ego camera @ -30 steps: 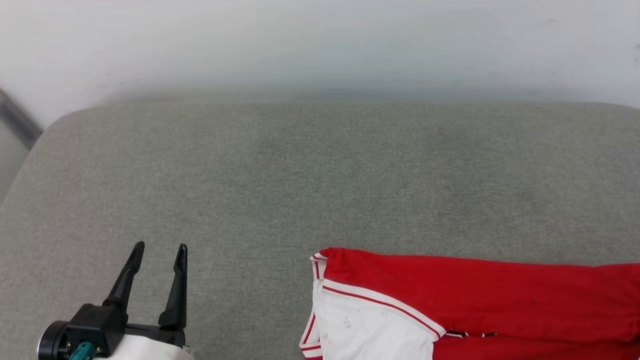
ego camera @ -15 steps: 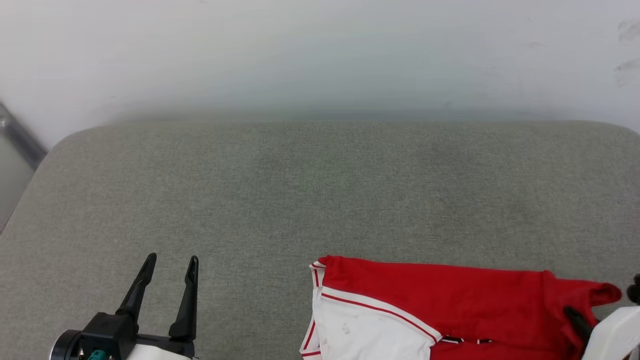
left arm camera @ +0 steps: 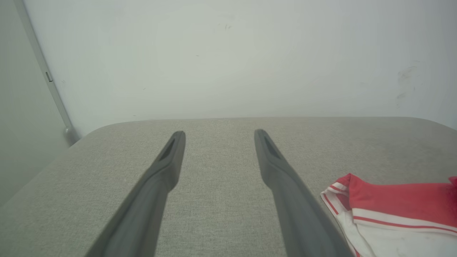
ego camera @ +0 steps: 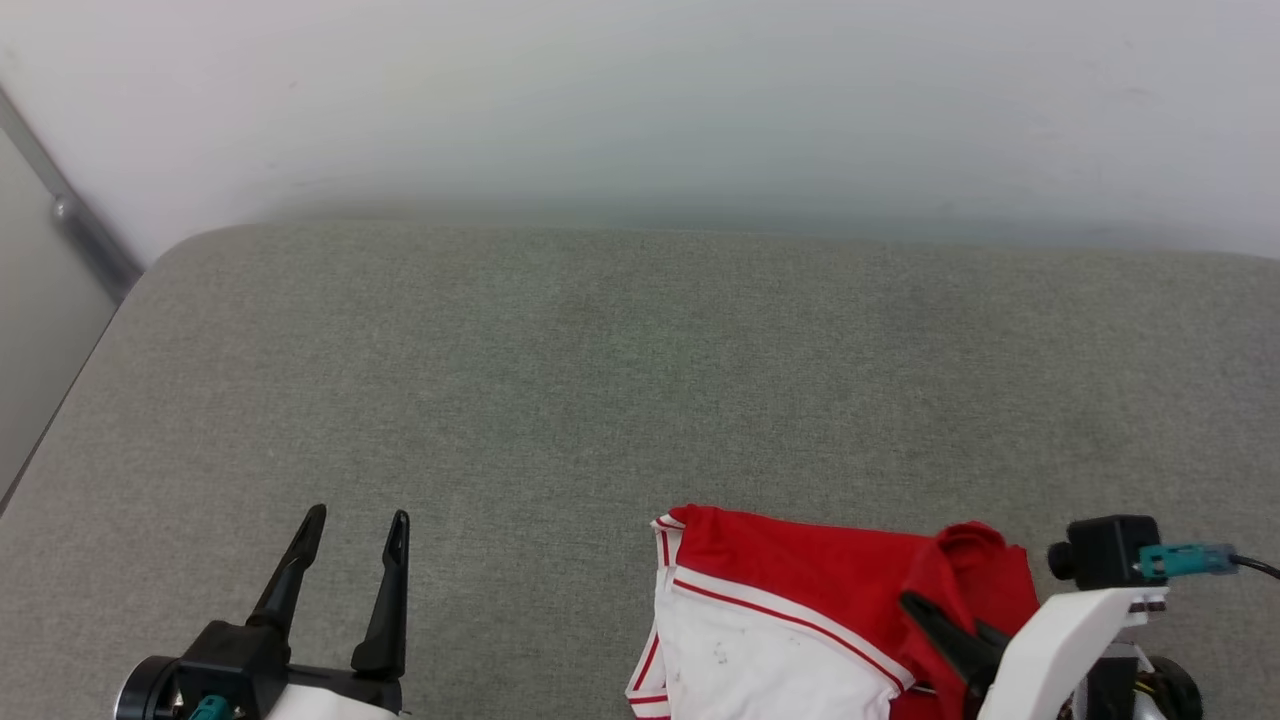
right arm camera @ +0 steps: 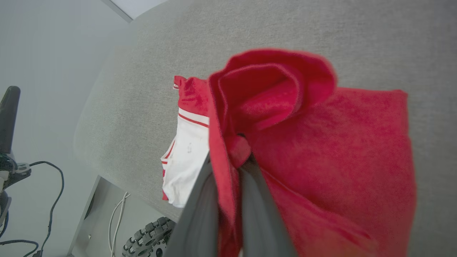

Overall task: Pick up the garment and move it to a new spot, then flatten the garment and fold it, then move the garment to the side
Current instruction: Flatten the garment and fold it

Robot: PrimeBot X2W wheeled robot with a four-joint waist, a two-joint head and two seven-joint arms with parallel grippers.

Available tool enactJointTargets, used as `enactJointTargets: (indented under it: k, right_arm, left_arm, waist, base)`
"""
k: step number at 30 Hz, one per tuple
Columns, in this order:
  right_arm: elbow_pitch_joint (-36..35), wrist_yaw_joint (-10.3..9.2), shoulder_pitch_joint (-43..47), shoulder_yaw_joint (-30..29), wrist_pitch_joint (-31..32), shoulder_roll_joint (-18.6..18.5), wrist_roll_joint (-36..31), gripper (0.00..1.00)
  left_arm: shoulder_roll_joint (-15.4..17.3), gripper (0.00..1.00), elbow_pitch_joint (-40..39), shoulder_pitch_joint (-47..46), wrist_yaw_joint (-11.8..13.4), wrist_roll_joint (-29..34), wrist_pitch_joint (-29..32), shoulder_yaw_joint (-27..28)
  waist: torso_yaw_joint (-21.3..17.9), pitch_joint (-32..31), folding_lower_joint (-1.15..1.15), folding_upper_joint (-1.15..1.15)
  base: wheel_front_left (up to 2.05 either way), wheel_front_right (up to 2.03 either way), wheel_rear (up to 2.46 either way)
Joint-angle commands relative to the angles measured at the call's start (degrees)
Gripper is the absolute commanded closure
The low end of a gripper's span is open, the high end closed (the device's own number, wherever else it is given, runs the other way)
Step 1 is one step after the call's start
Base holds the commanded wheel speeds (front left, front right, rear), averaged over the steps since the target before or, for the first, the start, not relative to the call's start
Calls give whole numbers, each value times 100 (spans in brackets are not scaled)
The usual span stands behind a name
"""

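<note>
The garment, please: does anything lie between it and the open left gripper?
Nothing visible does. Just the grey padded surface separates the left gripper from the garment, whose red fabric the right gripper pinches.

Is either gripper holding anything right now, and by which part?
The right gripper is shut on the garment, pinching a bunched fold of its red fabric. The left gripper is open, holding nothing.

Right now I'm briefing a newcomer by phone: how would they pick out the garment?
Find the wide grey padded surface before the pale wall; at its near edge, toward the robot's right, lies the garment. It is the one bright red cloth there, with a white sleeve trimmed in red-and-white stripes, its bunched end pinched between the fingers of the right gripper.
</note>
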Motion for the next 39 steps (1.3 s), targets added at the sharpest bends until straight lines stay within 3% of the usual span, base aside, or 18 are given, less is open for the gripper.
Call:
enactJointTargets:
  k: [1,6,20,21,22,31,34,39]
  right_arm:
    - [14,0,-122,166,-2,49,103,100]
    - [384,0,-332,644,-329,68,694,100]
    - [2186,0,-1168,1683,-1431,64,1113,100]
    - [2297,0,-1245,1735,-1493,66,1051,39]
    - [2419,0,-1294,1769,-1546,66,1030,0]
    - [2455,0,-1521,2255,-1777,64,1072,0]
    - [2247,0,-1584,2205,-1795,62,791,0]
    - [1829,0,-1769,1752,-1735,17,-270,0]
  left_arm:
    - [-12,0,9,-76,-8,14,-29,-18]
    - [3,0,23,-134,-8,7,-28,-55]
    - [83,0,128,-258,-8,-38,-28,-196]
    - [88,0,135,-276,-7,-42,-28,-203]
    - [89,0,141,-287,-8,-46,-29,-204]
    - [116,0,238,-199,-7,-40,-28,-211]
    - [86,0,206,-193,-8,-36,-28,-190]
    - [48,0,151,-164,-8,-27,-29,-168]
  waist:
    - [46,26,0,0]
    - [140,87,0,0]
    - [373,262,0,0]
    - [387,275,0,0]
    - [399,282,0,0]
    - [374,169,0,0]
    - [313,108,0,0]
    - [178,52,0,0]
  base:
    - [0,0,0]
    - [0,0,0]
    - [0,0,0]
    - [0,0,0]
    - [0,0,0]
    - [0,0,0]
    - [0,0,0]
    - [0,0,0]
